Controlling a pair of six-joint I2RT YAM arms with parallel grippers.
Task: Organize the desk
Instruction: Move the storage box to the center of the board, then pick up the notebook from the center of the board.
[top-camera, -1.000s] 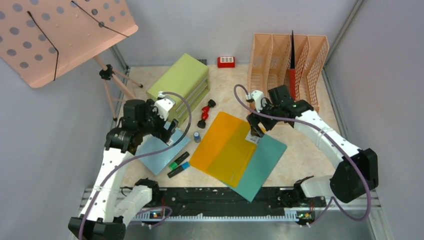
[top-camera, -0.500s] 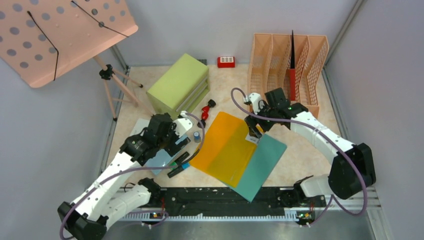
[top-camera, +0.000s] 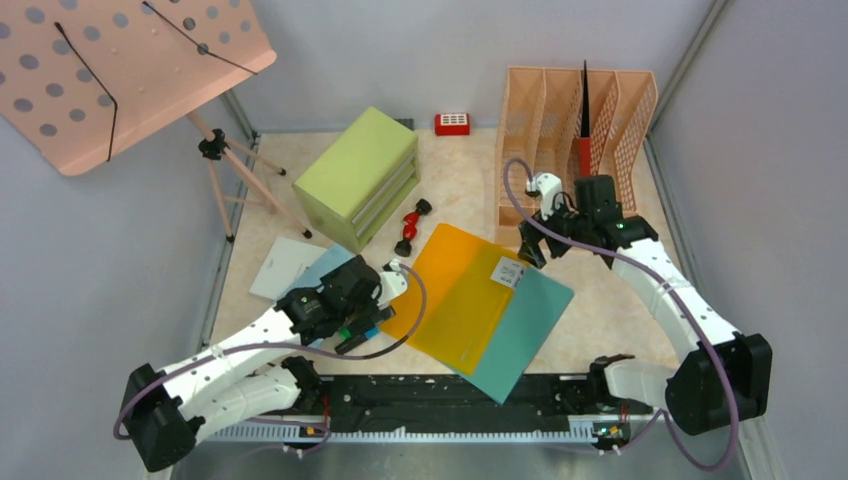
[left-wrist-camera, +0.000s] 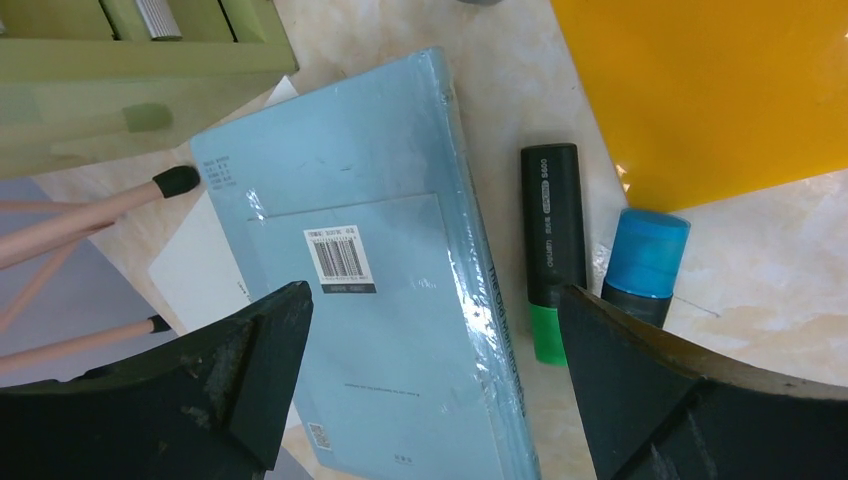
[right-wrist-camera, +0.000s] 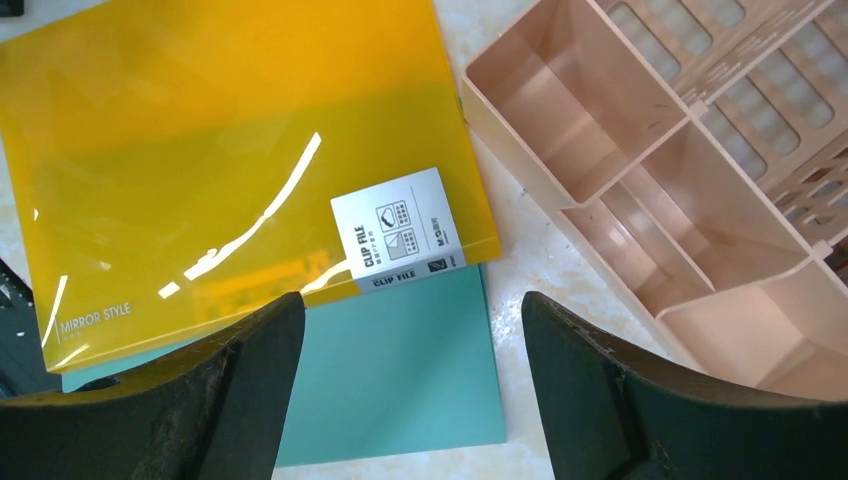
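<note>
Two robot arms are working over the desk (top-camera: 470, 180), a beige marbled tabletop that is filling the space between grey walls and carrying everything in view. The left gripper (top-camera: 368, 312) is hanging low near the front left, its jaws spread wide and gripping nothing. In its wrist view the left gripper (left-wrist-camera: 430, 350) is straddling the right edge of a pale blue book (left-wrist-camera: 380, 290) and a black marker with a green end (left-wrist-camera: 550, 240), which is lying just beside a blue-capped marker (left-wrist-camera: 640, 260). Whether the fingertips are touching the book or the tabletop cannot be told. The book is lying partly over a white sheet (top-camera: 285, 265), close to the green drawer cabinet (top-camera: 360, 170). On the far right, the right gripper (top-camera: 530, 250) is hovering with its jaws also apart and empty. Its own camera is showing the right gripper (right-wrist-camera: 410, 360) above the labelled corner of a yellow clip file (right-wrist-camera: 230, 150), which is overlapping a teal folder (right-wrist-camera: 400, 380). The peach file rack (right-wrist-camera: 680, 180) is standing just beside that corner.
</note>
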